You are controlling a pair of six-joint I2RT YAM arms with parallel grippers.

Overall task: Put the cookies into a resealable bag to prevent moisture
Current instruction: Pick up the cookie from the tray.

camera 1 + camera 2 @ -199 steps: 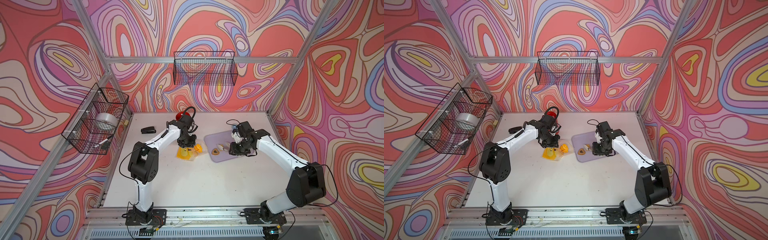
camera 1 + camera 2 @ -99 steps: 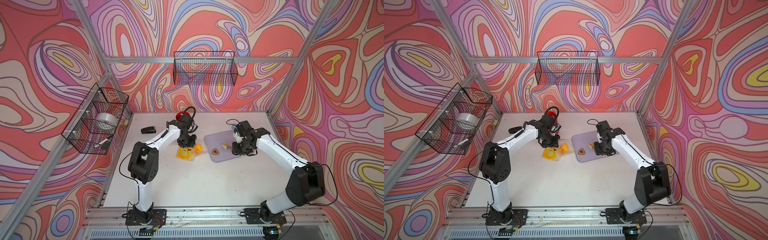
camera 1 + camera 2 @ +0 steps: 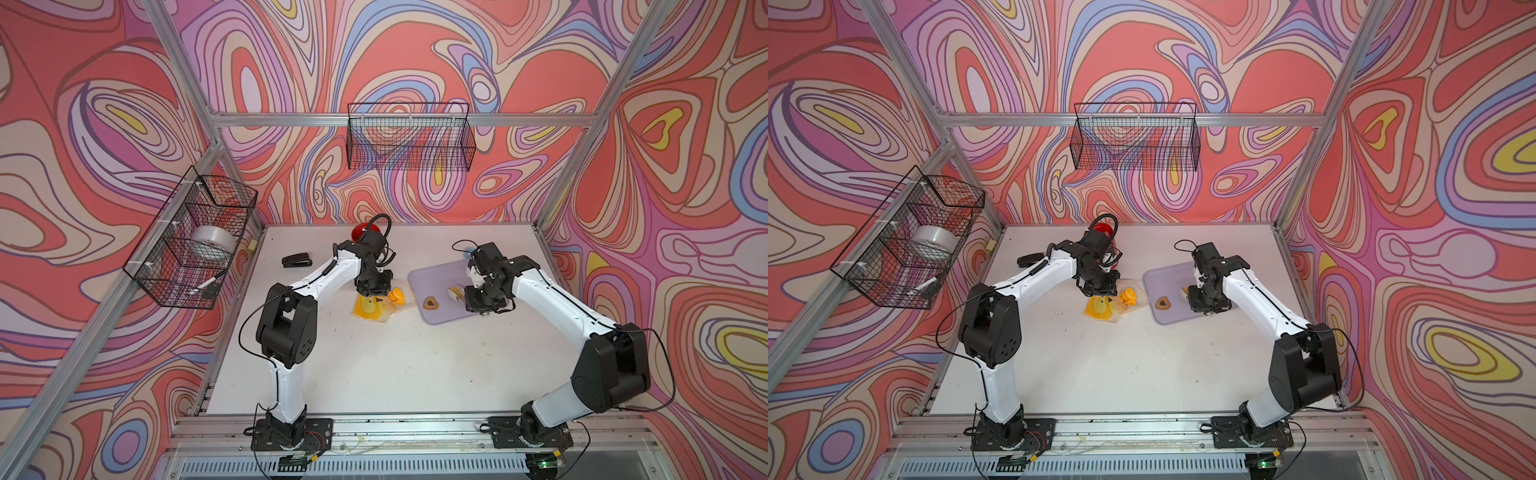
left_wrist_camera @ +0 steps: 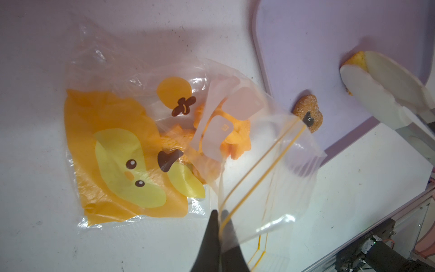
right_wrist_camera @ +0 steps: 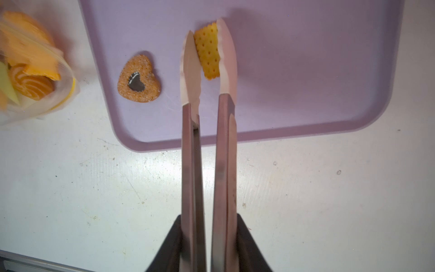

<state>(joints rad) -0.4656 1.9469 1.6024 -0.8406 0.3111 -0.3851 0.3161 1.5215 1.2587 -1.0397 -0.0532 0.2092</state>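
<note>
The resealable bag [image 4: 117, 153], clear with a yellow-orange cartoon figure, lies on the white table in both top views [image 3: 370, 307] [image 3: 1100, 307]. Several orange cookies [image 4: 237, 139] are inside it. My left gripper [image 4: 220, 219] is shut on the bag's zip edge and holds its mouth up. My right gripper [image 5: 209, 219] is shut on a pair of tongs [image 5: 207, 141]. The tongs' white tips pinch a yellow square cracker [image 5: 208, 54] over the lilac tray [image 5: 306, 70]. A heart-centred cookie [image 5: 139, 80] lies on the tray beside the tongs.
A black stapler [image 3: 296, 262] and a red object [image 3: 360, 230] sit at the back left of the table. A wire basket with a tape roll [image 3: 212, 243] hangs on the left wall. Another wire basket [image 3: 409, 141] hangs on the back wall.
The right gripper has squeezed the tongs narrower, and their tips now press on the yellow cracker. The left gripper and the bag have not moved.
</note>
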